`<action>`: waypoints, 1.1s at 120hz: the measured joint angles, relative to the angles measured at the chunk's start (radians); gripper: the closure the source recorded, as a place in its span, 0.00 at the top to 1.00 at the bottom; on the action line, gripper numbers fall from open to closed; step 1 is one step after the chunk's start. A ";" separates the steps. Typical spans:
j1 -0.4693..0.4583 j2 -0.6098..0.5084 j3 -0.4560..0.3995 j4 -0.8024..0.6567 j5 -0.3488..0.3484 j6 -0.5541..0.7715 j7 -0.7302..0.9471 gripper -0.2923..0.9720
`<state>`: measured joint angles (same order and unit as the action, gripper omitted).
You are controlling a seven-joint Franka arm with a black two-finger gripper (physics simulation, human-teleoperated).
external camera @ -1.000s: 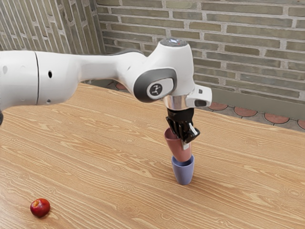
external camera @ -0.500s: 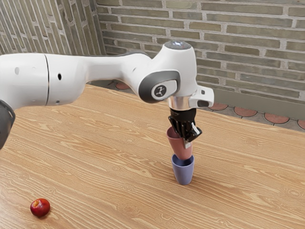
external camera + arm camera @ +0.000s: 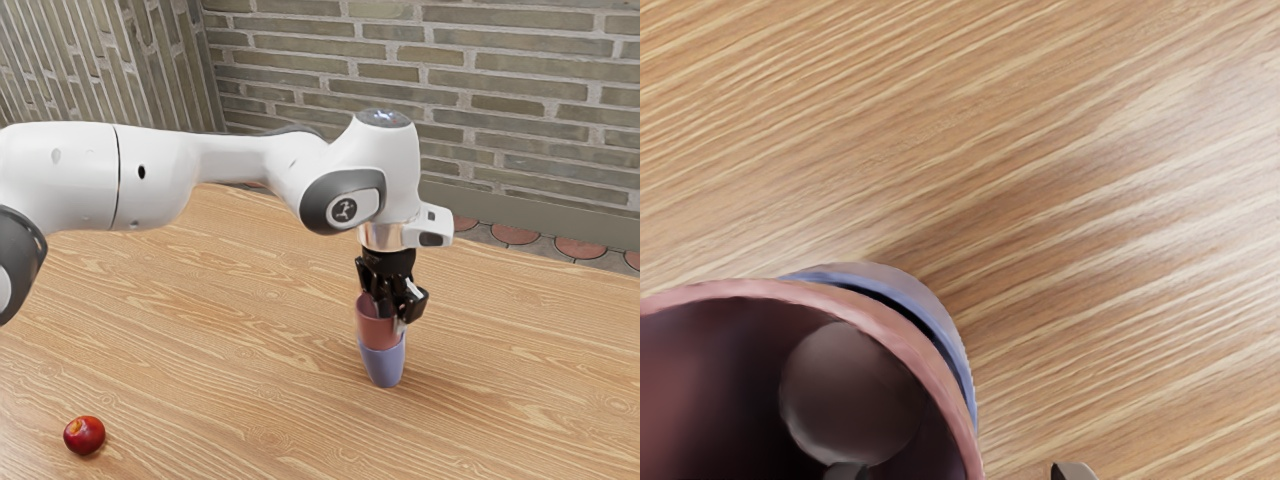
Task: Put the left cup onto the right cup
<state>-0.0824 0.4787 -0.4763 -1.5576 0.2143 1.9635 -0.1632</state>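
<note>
The tool [image 3: 398, 316] is open around the rim of the pink cup [image 3: 374, 328], which sits nested upright inside the blue cup [image 3: 381, 366] on the desk [image 3: 200, 330]. A red apple [image 3: 84, 435] lies well apart, at eight o'clock.

The upper cup [image 3: 374, 326] sits nested in the lower cup [image 3: 383, 366], which stands on the table [image 3: 200, 300]. The apple [image 3: 84, 435] lies well apart from the lower cup, toward the exterior view's left.
</note>
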 joint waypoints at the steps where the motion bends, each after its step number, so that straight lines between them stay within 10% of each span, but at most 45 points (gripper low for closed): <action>1: 0.000 0.000 0.000 0.000 0.000 0.000 0.000 0.45; 43: 0.012 -0.140 0.005 -0.002 0.016 -0.037 0.003 0.71; 108: 0.030 -0.386 0.379 -0.074 -0.128 -0.230 0.098 0.76; 132: 0.049 -0.410 0.399 -0.066 -0.144 -0.294 0.157 0.77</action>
<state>-0.0334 0.0689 -0.0770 -1.6239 0.0700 1.6695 -0.0065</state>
